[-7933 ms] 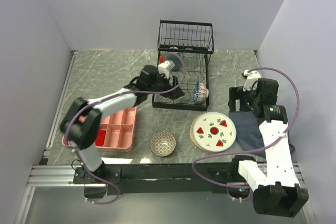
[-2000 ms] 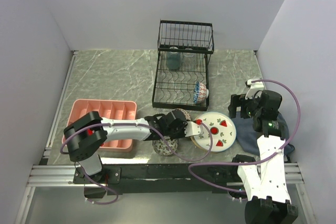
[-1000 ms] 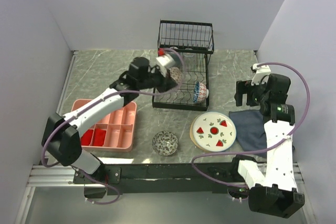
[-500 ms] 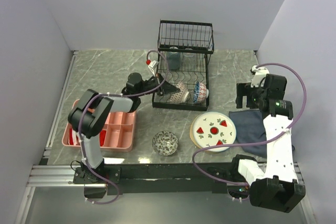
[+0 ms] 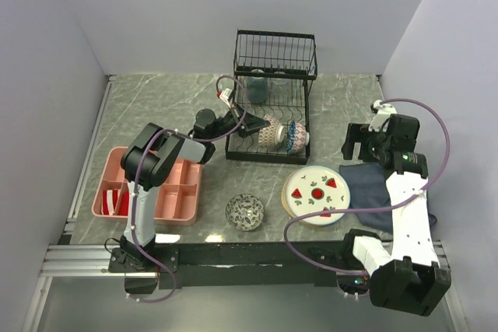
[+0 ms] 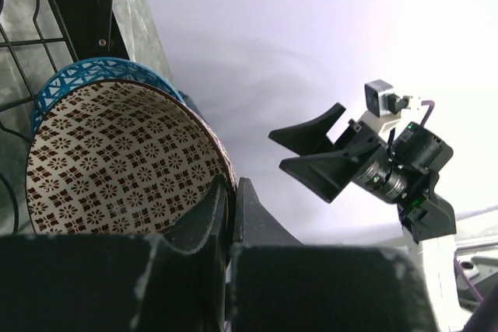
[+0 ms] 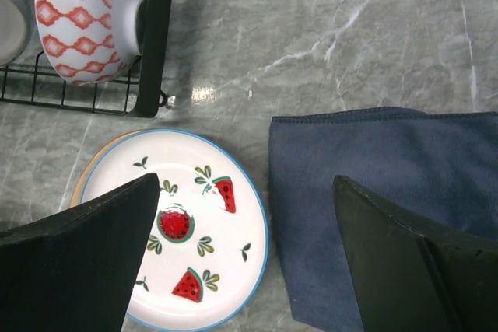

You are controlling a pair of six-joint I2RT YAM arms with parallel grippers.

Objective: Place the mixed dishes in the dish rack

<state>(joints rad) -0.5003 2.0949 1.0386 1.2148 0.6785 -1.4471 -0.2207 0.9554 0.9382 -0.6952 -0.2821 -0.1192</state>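
Loading looks partly done, judging by what sits where. Clamped between the fingers of the left end effector (image 6: 230,215) is the rim of the pinkish-brown patterned bowl (image 6: 117,157), which is tipped on its side inside the lower tier of the dish rack (image 5: 274,52). Just beyond that bowl, on the far side from the left end effector, stands the blue patterned bowl (image 5: 296,135), already on edge in the rack slots; the two bowls appear to touch or nearly touch, and the left wrist view shows the blue rim right behind the brown one. Whether the held bowl is fully seated in the wires cannot be told.

Further along the rack base, past the left end effector toward the back wall, a greyish dish stands under the upper shelf, too dim to name.

Two plates remain on the table. The white watermelon plate (image 7: 187,227) lies directly below the right end effector (image 7: 249,254), whose jaws stand wide apart and hold nothing, and a tan plate (image 7: 92,170) shows as a thin edge underneath it. A small dark patterned bowl (image 5: 244,212) also sits on the table, well apart from both end effectors.

What seems left: release this bowl, then rack the stacked plates.
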